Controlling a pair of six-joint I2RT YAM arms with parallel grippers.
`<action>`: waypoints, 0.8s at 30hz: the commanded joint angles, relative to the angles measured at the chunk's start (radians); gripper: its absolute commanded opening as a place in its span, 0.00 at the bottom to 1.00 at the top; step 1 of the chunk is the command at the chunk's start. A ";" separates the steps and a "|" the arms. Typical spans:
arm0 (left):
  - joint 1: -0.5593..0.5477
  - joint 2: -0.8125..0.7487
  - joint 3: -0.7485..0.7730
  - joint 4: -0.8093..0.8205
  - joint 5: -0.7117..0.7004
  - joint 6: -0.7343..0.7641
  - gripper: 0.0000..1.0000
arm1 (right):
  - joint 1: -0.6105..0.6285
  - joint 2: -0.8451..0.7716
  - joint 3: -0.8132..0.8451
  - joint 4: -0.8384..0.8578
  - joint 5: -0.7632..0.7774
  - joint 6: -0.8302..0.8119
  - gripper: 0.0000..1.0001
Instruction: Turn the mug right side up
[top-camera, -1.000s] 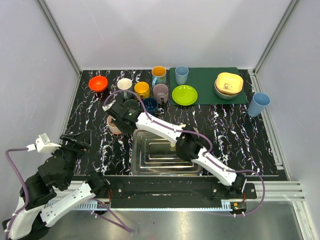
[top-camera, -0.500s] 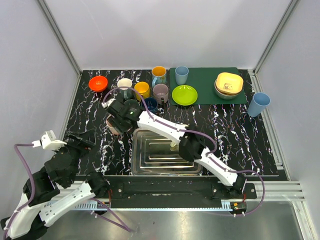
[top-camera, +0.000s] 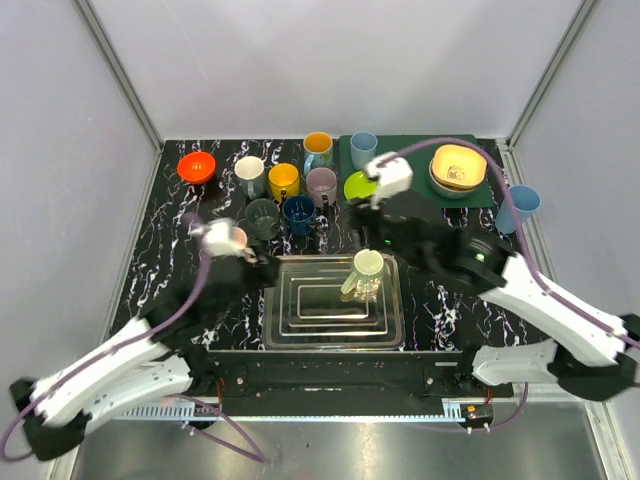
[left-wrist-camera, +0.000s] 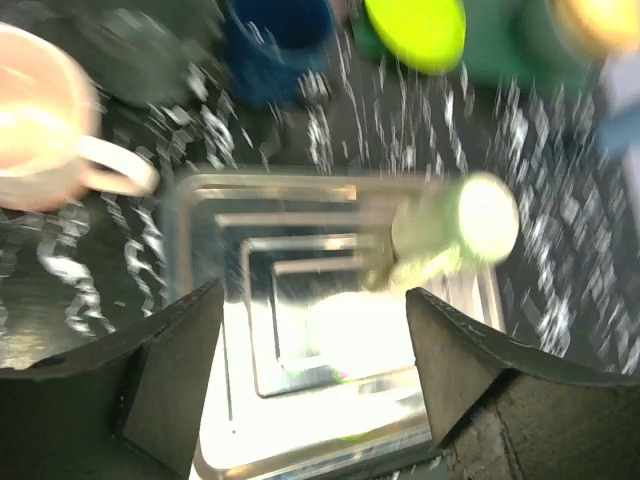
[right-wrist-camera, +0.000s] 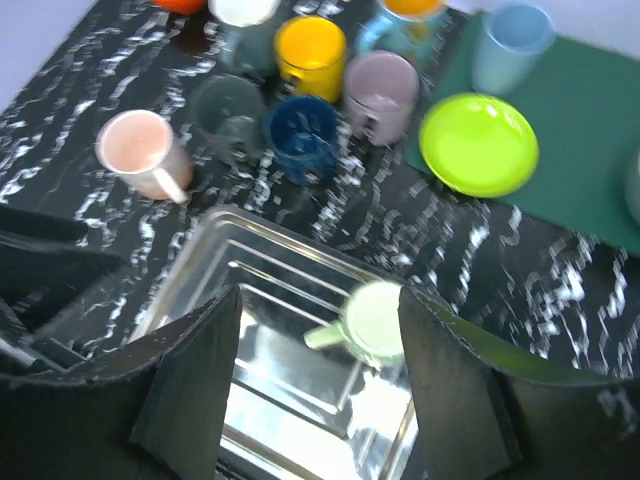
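A pale green mug (top-camera: 367, 272) stands upside down, base up, at the back right of the steel tray (top-camera: 275, 300). It shows blurred in the left wrist view (left-wrist-camera: 455, 225), and in the right wrist view (right-wrist-camera: 378, 318) with its handle pointing left. My left gripper (top-camera: 262, 272) hovers open at the tray's left edge; through the left wrist camera the gripper (left-wrist-camera: 315, 295) is empty, the mug up and to its right. My right gripper (top-camera: 385, 238) hangs open just behind the tray; in the right wrist view the gripper (right-wrist-camera: 320, 292) is empty above the mug.
A pink mug (top-camera: 232, 238) stands upright left of the tray. Behind the tray are grey (top-camera: 262, 217), blue (top-camera: 299, 212), yellow (top-camera: 284, 179), white and mauve mugs and a red bowl (top-camera: 196, 166). A green mat (top-camera: 420, 195) carries a lime plate, a blue cup and stacked bowls.
My right arm has left the pink mug and swung to the right, behind the tray. My left arm has come forward from the left to the tray's left edge.
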 joint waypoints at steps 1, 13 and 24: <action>-0.018 0.362 -0.019 0.363 0.466 0.203 0.75 | -0.051 -0.119 -0.242 -0.005 0.126 0.127 0.70; -0.091 0.912 0.340 0.258 0.640 0.625 0.80 | -0.078 -0.360 -0.460 0.009 0.101 0.183 0.71; -0.051 1.103 0.455 0.245 0.717 0.731 0.82 | -0.078 -0.425 -0.468 -0.006 0.083 0.178 0.71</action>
